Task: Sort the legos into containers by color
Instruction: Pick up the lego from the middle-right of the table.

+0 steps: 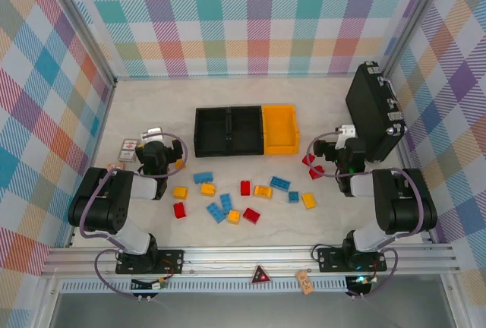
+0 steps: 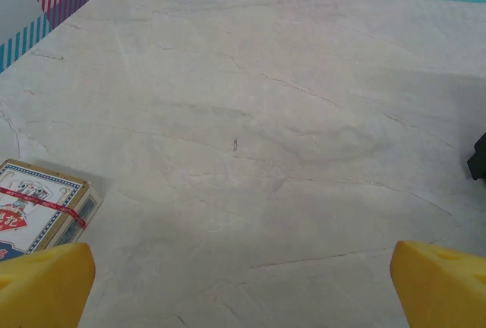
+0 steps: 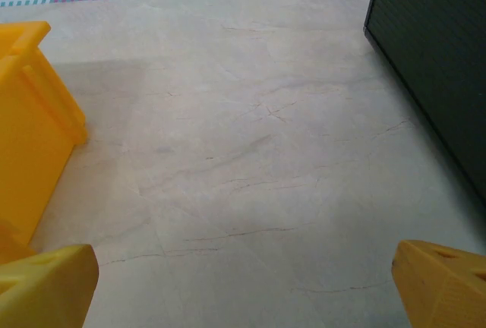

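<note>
Red legos (image 1: 316, 171) half hidden beside right hand (image 3: 247, 267); card (image 2: 39, 214) cut off. Both hands spread apart, empty. Blue lego (image 1: 203, 178) at 4 o'clock of left hand (image 2: 241, 267).

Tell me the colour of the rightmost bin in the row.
Yellow-orange. The rightmost bin shows best in the top external view.

Mixed-colour legos (image 1: 245, 187) scattered, three bins (image 1: 230, 132) behind

My worktop (image 1: 152, 108): pale marble
Middle: three containers (image 1: 229, 132)
Near me: scattered legos (image 1: 216, 212)
Right: black case (image 1: 373, 111)
Left: card pack (image 1: 127, 149)
</note>
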